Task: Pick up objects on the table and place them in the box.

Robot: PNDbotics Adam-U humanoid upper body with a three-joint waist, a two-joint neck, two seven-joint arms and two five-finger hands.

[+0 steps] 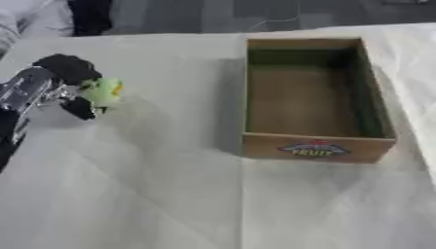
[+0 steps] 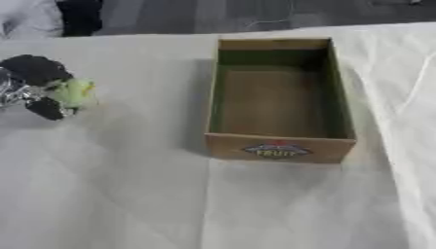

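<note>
the left hand (image 1: 72,82) comes in from the left edge of the frame, in the upper left part of the picture, on a silver and black forearm (image 1: 21,92). its black fingers are curled round a small green object (image 1: 104,91), one dark part above it and another dark fingertip below it, so the thing sits pinched between them. the hand is closed on it rather than spread; how the object sits against the palm cannot be made out.

the green object is pale yellow-green, soft-looking and rounded, with a small orange-yellow spot on its right side. what exactly it is cannot be told from here. it sticks out to the right of the fingers, touching them, and whether it rests on the white cloth (image 1: 153,194) or is lifted just off it is not clear.

the box (image 1: 315,146) stands to the right of centre, well apart from the hand and the object. it is a long brown cardboard tray, open at the top, with greenish inner walls and a label reading "fruit" on its near end. nothing lies inside it. the right hand shows in neither view.
</note>
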